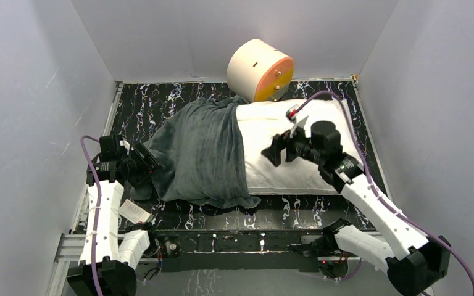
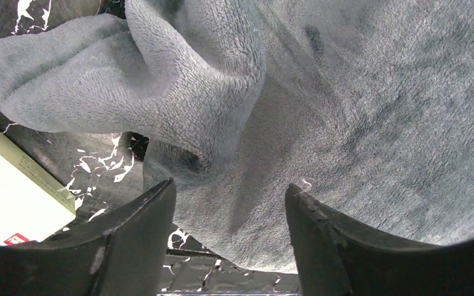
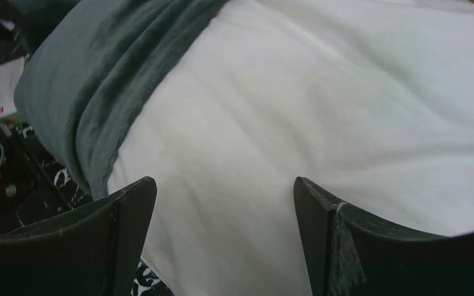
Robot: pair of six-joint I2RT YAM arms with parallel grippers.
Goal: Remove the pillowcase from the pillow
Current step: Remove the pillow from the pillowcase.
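My left tool [image 2: 228, 185], jaws parted and empty, faces the grey pillowcase [image 1: 200, 151], which sleeves the left half of the pillow [image 1: 284, 157]. My right tool [image 3: 225, 182] (also parted) hovers over bare pillow: I should pin there, grip the bunched hem deeply, and pull leftward.

So, the pillow [image 1: 290, 154] was laid across the middle of the table [image 1: 142, 105], shifted a bit toward the right side. The pillowcase [image 1: 200, 151] was draped over the pillow's left end, with the rest spilled onto the table to the left and front. A cylinder [image 1: 260, 71] was parked right behind the pillow, at the back edge. The left gripper [image 1: 150, 161] was set at the pillowcase's left edge, and the right gripper [image 1: 271, 151] was held over the uncovered part of the pillow. A card [image 1: 134, 211] was left near the front-left corner, just beside the left arm.
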